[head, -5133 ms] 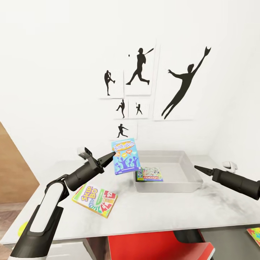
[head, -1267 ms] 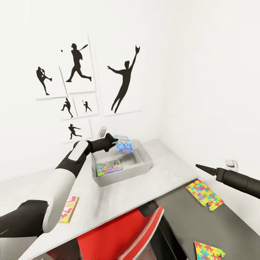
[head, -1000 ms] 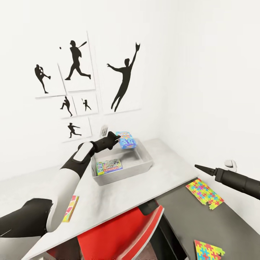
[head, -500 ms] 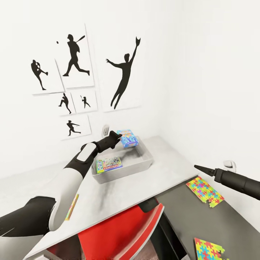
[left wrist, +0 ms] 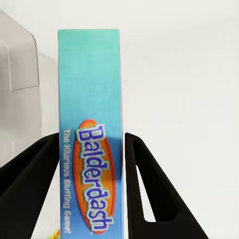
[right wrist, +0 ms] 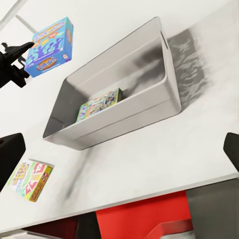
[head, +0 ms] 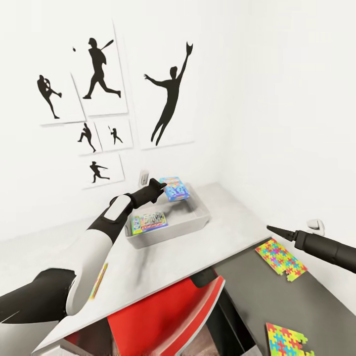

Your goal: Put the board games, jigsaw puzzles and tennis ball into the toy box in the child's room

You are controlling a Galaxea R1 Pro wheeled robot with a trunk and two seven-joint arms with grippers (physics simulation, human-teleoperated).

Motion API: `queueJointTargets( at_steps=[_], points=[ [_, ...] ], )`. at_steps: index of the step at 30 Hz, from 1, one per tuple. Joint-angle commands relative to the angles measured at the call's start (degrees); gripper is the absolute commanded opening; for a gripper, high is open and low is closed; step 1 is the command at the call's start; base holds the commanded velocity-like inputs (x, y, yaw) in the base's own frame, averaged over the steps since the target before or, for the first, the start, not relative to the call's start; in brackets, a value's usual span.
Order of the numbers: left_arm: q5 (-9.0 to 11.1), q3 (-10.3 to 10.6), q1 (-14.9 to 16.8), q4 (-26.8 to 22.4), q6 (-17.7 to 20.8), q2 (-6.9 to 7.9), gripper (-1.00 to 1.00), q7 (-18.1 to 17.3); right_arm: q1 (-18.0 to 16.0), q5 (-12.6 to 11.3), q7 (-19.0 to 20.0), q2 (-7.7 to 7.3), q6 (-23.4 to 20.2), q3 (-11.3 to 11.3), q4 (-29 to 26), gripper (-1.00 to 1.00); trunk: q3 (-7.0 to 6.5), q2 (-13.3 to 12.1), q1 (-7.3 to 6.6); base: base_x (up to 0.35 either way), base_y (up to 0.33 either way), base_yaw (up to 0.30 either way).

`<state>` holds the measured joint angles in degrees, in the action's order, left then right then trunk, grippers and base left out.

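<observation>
L end effector (head: pixel 159 188) is clamping the blue Balderdash box (head: pixel 174 189) at centre frame in head view, holding it in the air over the far side of the toy box (head: pixel 198 224). In L wrist view both black fingers (left wrist: pixel 30 189) are pressing on the box's teal spine (left wrist: pixel 89 124), one per side. The toy box is sitting on the pale table (head: pixel 163 267) near the wall; the Monopoly box (head: pixel 148 221) is lying flat inside it, towards its left part. The Skip-Bo box (right wrist: pixel 29 178) is lying on the table lower left in R wrist view, well apart from the toy box; in head view just a sliver (head: pixel 99 280) is peeking out beside the L forearm.

R end effector (head: pixel 275 231) is hovering at right of head view, above the dark lower section of the table; its fingers are wide open. Two jigsaw puzzles are lying on that dark section: one (head: pixel 280 259) just below the R end effector, another (head: pixel 288 342) at lower right edge. Baseball silhouette pictures (head: pixel 101 106) are hanging on the wall, upper left. A red chair (head: pixel 163 321) is sitting bottom centre.
</observation>
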<state>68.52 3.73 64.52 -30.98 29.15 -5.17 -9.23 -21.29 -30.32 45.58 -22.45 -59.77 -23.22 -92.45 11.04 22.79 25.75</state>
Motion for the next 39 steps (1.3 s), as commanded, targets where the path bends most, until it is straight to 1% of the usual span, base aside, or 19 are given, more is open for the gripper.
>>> queueJointTargets(
  at_steps=[1, 7, 11, 16, 39],
  points=[
    [0.19, 0.05, 0.03, -0.05, 0.12, 0.01, -1.00, -0.15, -0.07, 0.26, 0.38, -0.01, -0.23, -0.06, -0.01, 1.00, 0.21, 0.13, 0.03, 0.000, 0.000, 0.000],
    [-0.19, 0.05, -0.17, -0.55, 0.08, -0.25, -1.00, 0.22, -0.07, 0.26, 0.40, -0.14, -0.23, -0.31, -0.01, 1.00, 0.63, 0.13, 0.03, 0.000, 0.000, 0.000],
    [-1.30, 0.05, -0.22, -0.68, 0.10, -0.39, -1.00, 0.51, -0.07, 0.26, 0.45, -0.15, -0.23, -0.49, -0.01, 1.00, 0.72, 0.13, 0.03, 0.000, 0.000, 0.000],
    [-1.94, 0.05, -0.21, -0.73, 0.11, -0.43, -1.00, 0.60, -0.07, 0.26, 0.44, -0.24, -0.23, -0.49, -0.01, 1.00, 0.77, 0.13, 0.03, 0.000, 0.000, 0.000],
    [-2.25, -0.03, -0.30, -0.74, 0.20, -0.37, -1.00, 0.12, -0.08, 0.26, 0.47, -0.31, -0.23, -0.42, -0.01, 1.00, 0.79, 0.13, 0.03, 0.017, 0.000, 0.000]
  ],
)
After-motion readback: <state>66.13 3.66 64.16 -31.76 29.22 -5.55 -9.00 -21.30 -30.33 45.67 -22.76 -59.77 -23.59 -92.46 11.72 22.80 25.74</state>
